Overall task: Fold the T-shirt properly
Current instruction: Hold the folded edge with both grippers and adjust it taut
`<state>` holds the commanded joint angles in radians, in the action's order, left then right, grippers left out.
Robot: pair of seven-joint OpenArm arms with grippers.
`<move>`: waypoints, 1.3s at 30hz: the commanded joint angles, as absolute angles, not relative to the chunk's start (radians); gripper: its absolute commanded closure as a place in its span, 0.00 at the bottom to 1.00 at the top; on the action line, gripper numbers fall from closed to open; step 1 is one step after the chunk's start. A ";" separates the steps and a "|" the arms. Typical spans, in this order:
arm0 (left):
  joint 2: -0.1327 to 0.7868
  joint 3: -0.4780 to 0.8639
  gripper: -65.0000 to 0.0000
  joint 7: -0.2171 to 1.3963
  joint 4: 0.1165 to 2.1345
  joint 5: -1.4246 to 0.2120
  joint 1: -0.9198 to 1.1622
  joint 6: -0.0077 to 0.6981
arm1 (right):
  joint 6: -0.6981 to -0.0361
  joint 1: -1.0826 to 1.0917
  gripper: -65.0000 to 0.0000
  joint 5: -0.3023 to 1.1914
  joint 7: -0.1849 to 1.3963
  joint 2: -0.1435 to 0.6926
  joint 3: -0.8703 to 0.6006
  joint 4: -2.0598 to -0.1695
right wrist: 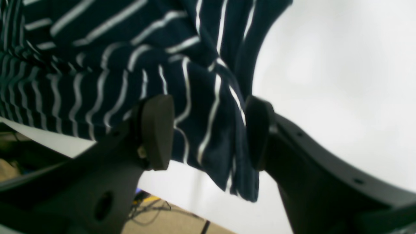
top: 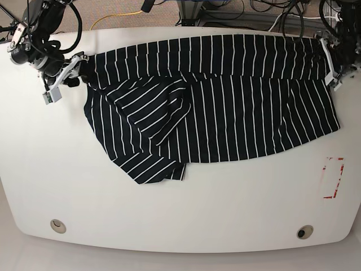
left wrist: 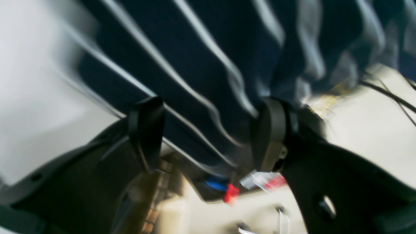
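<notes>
- a dark navy t-shirt (top: 225,113) with thin white stripes lies across the far half of a white table (top: 186,226), spreading from near one arm to the other in the base view.
- its far part forms a long band running side to side; toward the base view's left the cloth is rumpled, with a loose flap reaching nearer the camera.
- the right arm (top: 48,42) comes in from the upper left of the base view, slanting down and inward, its gripper (right wrist: 208,133) at the shirt's far corner.
- the right gripper's fingers are spread wide, with striped cloth visible in the gap; whether they touch it is unclear.
- the left arm (top: 344,39) enters at the upper right edge, partly cut off, angled inward over the shirt's other far corner.
- the left gripper (left wrist: 208,136) also has its fingers wide apart, dark striped cloth showing between them, blurred; contact cannot be told.
- a red rectangular marking (top: 340,179) and two round grommets (top: 58,226) (top: 305,232) sit on the table.
</notes>
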<state>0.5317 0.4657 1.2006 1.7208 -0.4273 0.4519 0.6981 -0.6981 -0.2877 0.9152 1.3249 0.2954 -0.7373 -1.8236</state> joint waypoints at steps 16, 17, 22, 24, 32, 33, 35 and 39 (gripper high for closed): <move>0.535 0.449 0.42 1.162 1.716 -0.378 0.329 0.698 | -0.698 -0.348 0.49 0.901 1.340 0.259 -0.645 -1.817; 0.535 0.433 0.42 1.162 1.725 -0.378 0.328 0.698 | -0.698 -0.348 0.49 0.895 1.340 0.248 -0.638 -1.817; 0.556 0.380 0.42 1.162 1.744 -0.375 0.331 0.698 | -0.698 -0.344 0.55 0.765 1.323 0.225 -0.618 -1.816; 0.562 0.357 0.42 1.159 1.728 -0.375 0.328 0.698 | -0.698 -0.341 0.63 0.665 1.277 0.216 -0.616 -1.816; 0.602 0.317 0.42 1.125 1.636 -0.377 0.325 0.698 | -0.698 -0.335 0.65 0.513 1.221 0.286 -0.616 -1.635; 0.615 0.315 0.42 1.106 1.633 -0.372 0.328 0.698 | -0.698 -0.335 0.65 0.515 1.207 0.300 -0.618 -1.615; 0.633 0.314 0.42 1.078 1.632 -0.372 0.331 0.698 | -0.698 -0.337 0.65 0.509 1.204 0.321 -0.621 -1.601; 0.662 0.312 0.42 1.076 1.639 -0.380 0.329 0.698 | -0.698 -0.351 0.65 0.518 1.204 0.357 -0.621 -1.606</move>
